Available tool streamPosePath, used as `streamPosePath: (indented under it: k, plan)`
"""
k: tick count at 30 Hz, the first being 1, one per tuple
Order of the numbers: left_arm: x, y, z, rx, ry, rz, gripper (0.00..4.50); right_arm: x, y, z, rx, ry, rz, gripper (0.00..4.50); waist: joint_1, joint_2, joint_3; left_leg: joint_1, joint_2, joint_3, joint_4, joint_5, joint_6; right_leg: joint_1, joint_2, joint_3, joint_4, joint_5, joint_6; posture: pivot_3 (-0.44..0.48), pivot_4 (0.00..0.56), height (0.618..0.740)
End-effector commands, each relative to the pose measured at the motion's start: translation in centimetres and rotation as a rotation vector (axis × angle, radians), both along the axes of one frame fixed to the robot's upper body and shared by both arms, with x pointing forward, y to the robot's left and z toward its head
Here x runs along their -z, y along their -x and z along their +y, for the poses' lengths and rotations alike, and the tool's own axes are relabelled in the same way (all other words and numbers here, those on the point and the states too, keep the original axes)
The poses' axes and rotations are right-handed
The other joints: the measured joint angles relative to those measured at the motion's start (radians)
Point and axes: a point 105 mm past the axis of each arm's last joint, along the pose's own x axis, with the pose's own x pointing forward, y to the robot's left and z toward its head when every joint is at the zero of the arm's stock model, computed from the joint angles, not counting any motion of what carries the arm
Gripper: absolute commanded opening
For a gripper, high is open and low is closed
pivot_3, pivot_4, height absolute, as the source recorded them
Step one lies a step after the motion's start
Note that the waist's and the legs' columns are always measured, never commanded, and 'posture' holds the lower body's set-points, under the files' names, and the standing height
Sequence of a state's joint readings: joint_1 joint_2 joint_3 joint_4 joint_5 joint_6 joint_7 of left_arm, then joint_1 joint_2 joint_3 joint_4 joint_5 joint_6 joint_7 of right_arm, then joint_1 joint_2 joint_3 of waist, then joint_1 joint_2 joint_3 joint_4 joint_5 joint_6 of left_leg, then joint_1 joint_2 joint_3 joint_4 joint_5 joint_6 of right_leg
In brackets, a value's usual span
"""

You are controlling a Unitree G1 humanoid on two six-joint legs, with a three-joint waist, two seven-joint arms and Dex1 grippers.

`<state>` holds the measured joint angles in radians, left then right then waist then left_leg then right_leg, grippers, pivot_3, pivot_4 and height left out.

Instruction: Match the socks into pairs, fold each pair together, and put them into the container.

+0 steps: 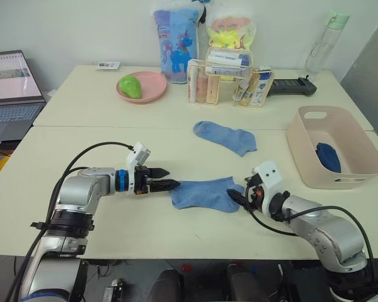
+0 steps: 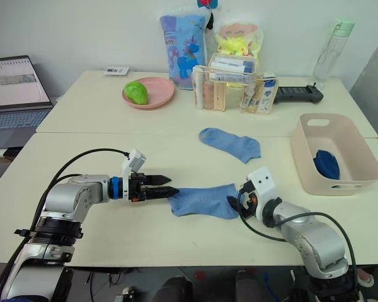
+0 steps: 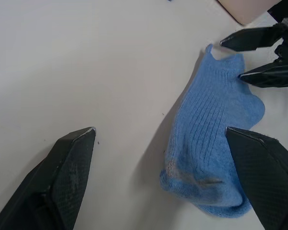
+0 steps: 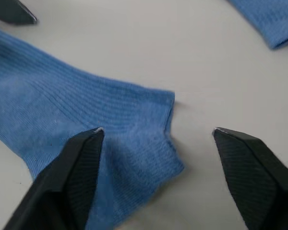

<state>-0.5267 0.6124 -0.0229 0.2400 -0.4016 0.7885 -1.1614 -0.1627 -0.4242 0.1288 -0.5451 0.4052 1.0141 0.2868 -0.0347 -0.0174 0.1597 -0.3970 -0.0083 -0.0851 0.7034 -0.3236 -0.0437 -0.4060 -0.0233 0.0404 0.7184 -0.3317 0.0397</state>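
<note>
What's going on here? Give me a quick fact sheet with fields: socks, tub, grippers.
near sock: light blue, flat on the table between the two grippers
far sock: light blue, lying apart, farther back
tub: pink, at the right, dark navy sock inside
left gripper: open, at the near sock's toe end
right gripper: open, at the near sock's cuff end
pairing: the two light blue socks not yet together

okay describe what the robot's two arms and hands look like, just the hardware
Both arms are silver-grey metal with black joints and a loose black cable looping alongside. The left hand has a blue ring at its wrist; each wrist carries a white boxy module. Each hand, like the right hand, ends in two black, pointed, textured fingers.
</note>
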Motion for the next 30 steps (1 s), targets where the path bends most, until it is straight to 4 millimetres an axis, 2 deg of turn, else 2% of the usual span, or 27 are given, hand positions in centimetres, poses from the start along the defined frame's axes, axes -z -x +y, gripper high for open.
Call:
streamPosePath:
  k: [1,4,8,13,18,25,29,30]
  plan:
    - [-1.5,-0.8,1.1,-0.066,0.04,-0.042,4.5,-0.1,0.5,0.2,-0.03,0.035,-0.018,2.54,0.0,0.0,0.0,0.0,0.0,0.0,0.0,0.0,0.0,0.0,0.0,0.0,0.0,0.0,0.0,0.0,0.15,0.703]
    - [-1.8,-0.8,1.8,-0.085,0.025,-0.062,4.5,-0.3,0.6,0.0,-0.027,0.028,-0.024,1.5,-0.001,0.0,0.0,0.0,0.0,0.0,0.0,0.0,0.0,0.0,0.0,-0.001,0.0,0.0,0.0,0.0,0.15,0.703]
    - [-2.0,0.4,1.6,-0.025,0.008,-0.076,4.5,-1.1,0.5,-0.7,-0.015,0.016,-0.038,0.07,0.0,0.0,0.0,0.0,0.0,0.0,0.0,0.0,0.0,0.0,0.0,0.0,0.0,0.0,0.0,0.0,0.15,0.703]
    - [-1.2,1.7,1.1,0.036,-0.034,-0.074,4.5,-1.8,0.7,-2.7,0.016,0.031,-0.031,0.03,0.002,0.0,0.0,0.0,0.0,0.0,0.0,0.0,0.0,0.0,0.0,0.0,0.0,0.0,0.0,0.0,0.15,0.703]
    - [-0.5,2.3,-0.3,0.063,-0.037,-0.089,4.5,-1.3,1.2,-4.5,0.066,0.07,-0.003,0.03,0.002,0.0,0.0,0.0,0.0,-0.001,0.0,0.0,0.0,0.001,0.0,0.0,0.0,0.0,0.0,0.0,0.15,0.703]
    - [0.0,1.0,-2.1,0.004,0.026,-0.094,4.5,-1.2,1.8,-3.4,0.03,0.057,-0.001,0.03,0.002,0.0,-0.001,0.0,0.0,0.0,0.0,-0.002,0.004,0.001,0.0,0.0,0.0,0.0,0.0,0.0,0.15,0.703]
    - [0.4,1.4,-3.3,0.033,0.057,-0.051,4.5,-1.1,1.8,-3.0,0.019,0.055,-0.003,0.03,0.002,0.0,-0.001,0.0,0.0,0.001,0.0,-0.002,0.003,0.001,0.0,0.0,0.0,0.0,0.0,0.0,0.15,0.703]
    - [1.0,1.6,-3.8,0.041,0.042,-0.038,4.31,-1.0,1.8,-2.9,0.01,0.063,-0.005,0.01,0.002,0.0,-0.001,0.0,0.0,0.001,0.0,-0.002,0.003,0.001,0.0,0.0,0.0,0.0,0.0,0.0,0.15,0.703]
